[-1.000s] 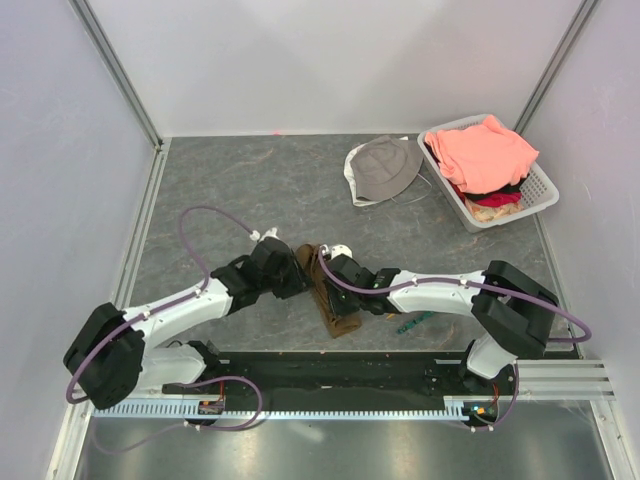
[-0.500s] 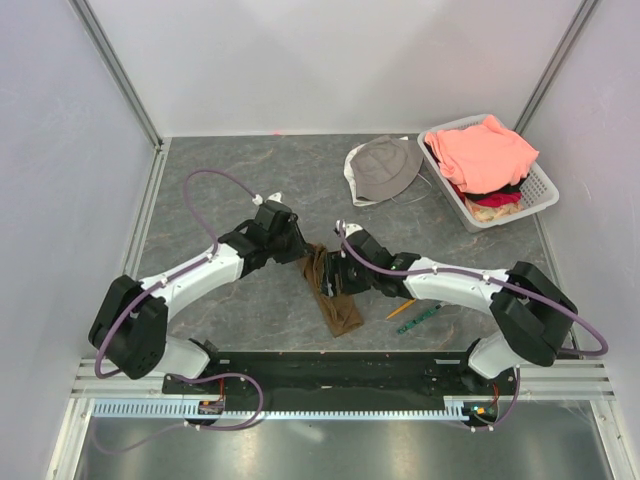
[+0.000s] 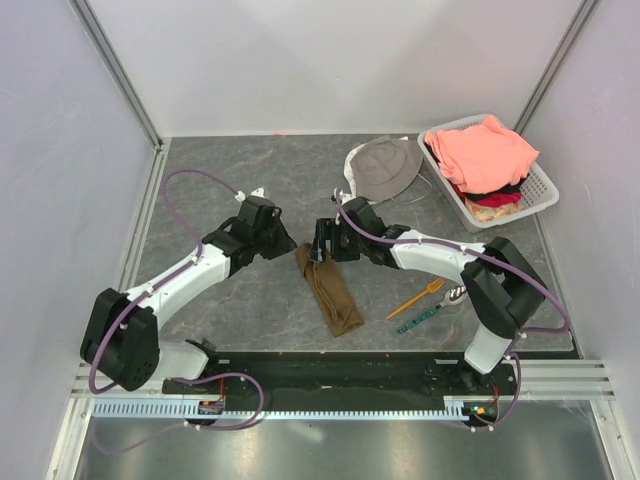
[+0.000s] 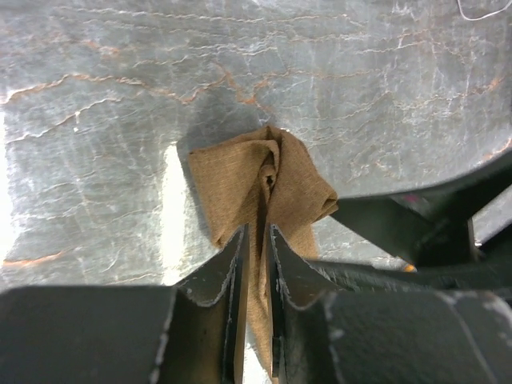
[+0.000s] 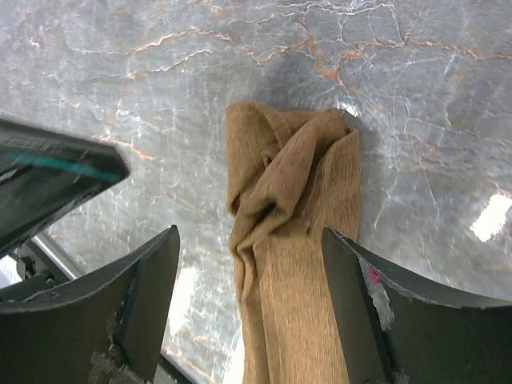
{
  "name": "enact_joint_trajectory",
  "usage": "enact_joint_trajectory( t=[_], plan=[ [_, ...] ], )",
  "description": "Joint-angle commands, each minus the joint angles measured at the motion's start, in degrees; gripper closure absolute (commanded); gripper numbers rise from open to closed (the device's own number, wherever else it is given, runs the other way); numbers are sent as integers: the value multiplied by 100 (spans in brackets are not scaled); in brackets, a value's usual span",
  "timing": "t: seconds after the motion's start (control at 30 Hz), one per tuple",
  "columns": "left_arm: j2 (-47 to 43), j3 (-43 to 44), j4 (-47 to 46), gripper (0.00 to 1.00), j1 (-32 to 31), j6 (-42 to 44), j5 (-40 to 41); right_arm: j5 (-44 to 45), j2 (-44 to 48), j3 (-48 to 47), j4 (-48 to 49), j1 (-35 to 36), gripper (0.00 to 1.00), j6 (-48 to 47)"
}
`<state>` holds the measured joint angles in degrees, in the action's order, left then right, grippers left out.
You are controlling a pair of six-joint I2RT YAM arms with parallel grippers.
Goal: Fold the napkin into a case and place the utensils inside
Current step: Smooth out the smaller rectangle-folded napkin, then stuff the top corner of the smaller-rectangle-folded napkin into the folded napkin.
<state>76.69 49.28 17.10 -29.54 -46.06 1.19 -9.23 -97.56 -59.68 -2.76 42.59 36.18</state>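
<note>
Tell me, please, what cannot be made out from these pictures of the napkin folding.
- Left wrist view: the left gripper's nearly closed fingers hide the napkin's near part; whether they pinch cloth is unclear.
- Right wrist view: the bottom edge cuts off the napkin's lower end.
- Top view: the green patterned utensil is too small to identify; pink clothes hide the white basket's lower contents.

napkin (image 3: 330, 295) brown | fork (image 3: 420, 296) orange | table (image 3: 230, 170) grey, veined | basket (image 3: 447, 184) white

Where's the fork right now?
Top view: the fork lies on the table, right of the napkin, just beyond the green utensil.
</note>
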Motion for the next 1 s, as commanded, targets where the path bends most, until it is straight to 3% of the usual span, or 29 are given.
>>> enact_joint_trajectory(
  t=[0.0,0.17,0.27,0.3,0.37,0.47,0.5,0.53,0.6,0.67,0.83,0.97],
  plan=[
    [-145,-94,100,81,45,326,-57,-140,-272,-316,224,-31,23,-41],
    [-5,-129,91,79,36,475,-102,-122,-448,-360,417,-49,34,-6],
    [101,-146,92,70,19,484,-84,-131,-527,-413,426,-49,44,3],
    [92,-164,91,56,10,476,-49,-114,-536,-422,426,-49,47,3],
    [101,-199,39,44,-17,475,47,-35,-536,-430,417,-58,57,-6],
    [215,-120,21,42,-43,537,92,27,-545,-448,400,-75,69,-59],
    [276,-85,21,44,-52,554,101,27,-554,-457,391,-75,73,-68],
    [425,11,21,49,-61,624,109,1,-554,-457,382,-101,82,-85],
    [584,125,12,67,-140,712,144,-34,-536,-448,356,-110,89,-85],
    [839,293,21,74,-297,809,310,-70,-527,-430,356,-137,96,-68],
    [1269,670,39,82,-745,1081,882,-175,-501,-404,373,-207,100,-24],
    [1603,855,206,80,-1036,1082,1497,-333,-519,-378,408,-260,100,11]
  ],
)
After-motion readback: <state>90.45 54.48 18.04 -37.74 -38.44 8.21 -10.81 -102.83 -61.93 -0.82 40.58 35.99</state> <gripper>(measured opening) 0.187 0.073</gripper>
